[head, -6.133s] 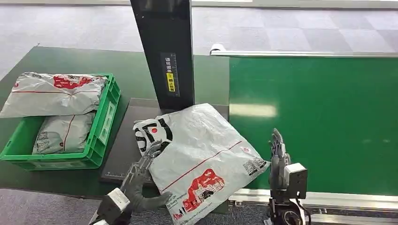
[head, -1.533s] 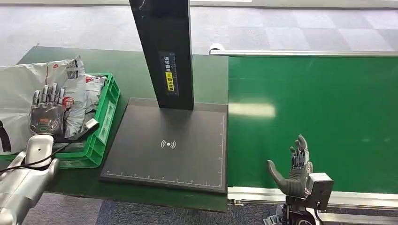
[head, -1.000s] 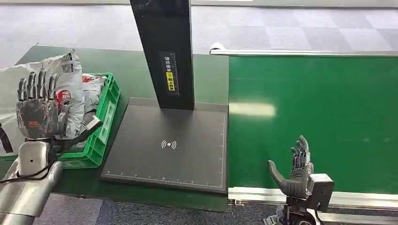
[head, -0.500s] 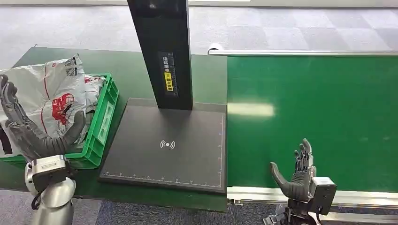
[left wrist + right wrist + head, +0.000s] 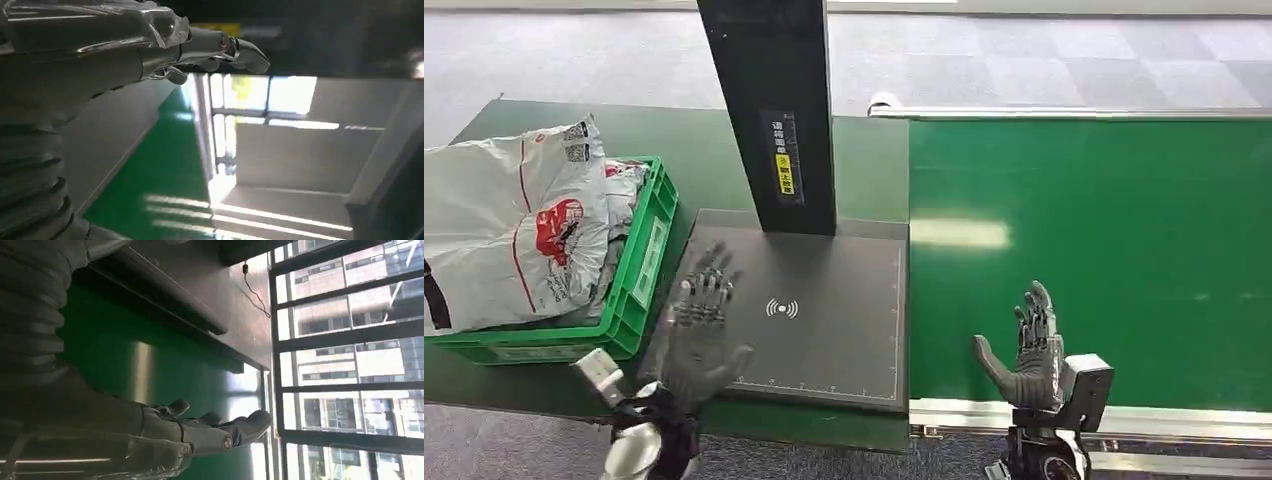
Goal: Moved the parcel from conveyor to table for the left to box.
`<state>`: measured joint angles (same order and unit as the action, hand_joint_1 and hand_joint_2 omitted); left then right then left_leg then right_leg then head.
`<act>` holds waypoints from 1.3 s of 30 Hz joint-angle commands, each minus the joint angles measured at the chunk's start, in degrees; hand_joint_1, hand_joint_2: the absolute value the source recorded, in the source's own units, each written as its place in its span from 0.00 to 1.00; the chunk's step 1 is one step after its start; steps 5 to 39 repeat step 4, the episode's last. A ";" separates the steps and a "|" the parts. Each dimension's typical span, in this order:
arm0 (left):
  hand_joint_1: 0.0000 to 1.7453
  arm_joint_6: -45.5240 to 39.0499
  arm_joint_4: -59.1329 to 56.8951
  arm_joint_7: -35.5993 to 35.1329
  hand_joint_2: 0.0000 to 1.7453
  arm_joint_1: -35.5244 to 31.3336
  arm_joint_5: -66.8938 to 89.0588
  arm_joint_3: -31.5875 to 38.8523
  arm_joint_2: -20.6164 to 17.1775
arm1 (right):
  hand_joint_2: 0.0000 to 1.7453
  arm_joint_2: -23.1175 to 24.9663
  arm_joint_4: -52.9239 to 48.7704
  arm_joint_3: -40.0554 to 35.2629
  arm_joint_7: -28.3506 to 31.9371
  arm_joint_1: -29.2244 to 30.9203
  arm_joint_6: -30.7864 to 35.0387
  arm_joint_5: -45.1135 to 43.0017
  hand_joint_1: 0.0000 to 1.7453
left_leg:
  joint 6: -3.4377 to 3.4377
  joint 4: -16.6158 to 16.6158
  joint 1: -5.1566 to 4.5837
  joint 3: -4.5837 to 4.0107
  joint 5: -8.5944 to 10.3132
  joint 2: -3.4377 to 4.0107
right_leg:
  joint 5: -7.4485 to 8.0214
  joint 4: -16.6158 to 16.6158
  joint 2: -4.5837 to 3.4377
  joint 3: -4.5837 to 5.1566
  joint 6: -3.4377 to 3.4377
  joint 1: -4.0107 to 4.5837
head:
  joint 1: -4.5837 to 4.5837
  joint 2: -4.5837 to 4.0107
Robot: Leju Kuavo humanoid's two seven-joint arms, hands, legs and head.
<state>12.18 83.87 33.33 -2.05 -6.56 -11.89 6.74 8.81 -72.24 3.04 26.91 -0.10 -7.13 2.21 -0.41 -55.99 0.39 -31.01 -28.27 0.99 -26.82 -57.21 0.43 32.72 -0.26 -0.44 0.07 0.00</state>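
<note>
Our left hand (image 5: pixel 699 335) is raised over the near left corner of the black pad (image 5: pixel 824 330), fingers spread wide and holding nothing. From the left wrist camera we see the same hand (image 5: pixel 125 55) stretched out flat, its fingertips (image 5: pixel 250 52) extended against a dark background, with nothing between them.

Our right hand (image 5: pixel 1024 350) stands upright at the near edge of the conveyor (image 5: pixel 1104 250), thumb out to the side and fingers straight and apart, also empty. The right wrist camera shows that hand (image 5: pixel 165 432) open with the green belt (image 5: pixel 125 365) beyond it.

The parcel (image 5: pixel 509 230), a white bag with a red picture and a red line, lies on top of the green crate (image 5: pixel 639 270) on the table (image 5: pixel 694 150). It is heaped over the crate's rim, with one corner sticking up toward the far side and its near left part hanging past the crate's edge. We can make out more grey-white bags (image 5: pixel 624 190) under it inside the crate.

The crate sits just beside the pad, to its left. A black post (image 5: pixel 774 110) with a yellow label rises from the pad's far edge. The pad lies between the crate and the conveyor, touching the belt's edge as far as we can tell.
</note>
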 commanded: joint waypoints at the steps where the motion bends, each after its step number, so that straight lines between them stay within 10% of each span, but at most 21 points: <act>1: 0.00 5.11 -27.62 -0.06 1.00 -2.35 -0.28 -1.64 4.52 | 1.00 0.93 6.67 -2.96 1.40 -1.09 -4.75 -1.78 0.00 | -0.01 0.28 0.01 0.29 0.08 -0.12 | 0.04 0.25 0.03 -0.30 0.02 0.00 | 0.07 0.00; 39: 0.00 5.27 -25.36 -1.43 1.00 -1.12 -0.60 -2.25 4.65 | 1.00 1.29 5.86 -3.53 1.15 -1.29 -5.29 -2.51 0.00 | -0.01 0.14 0.06 0.17 0.02 -0.05 | 0.01 0.13 -0.03 -0.16 0.02 0.05 | 0.04 0.00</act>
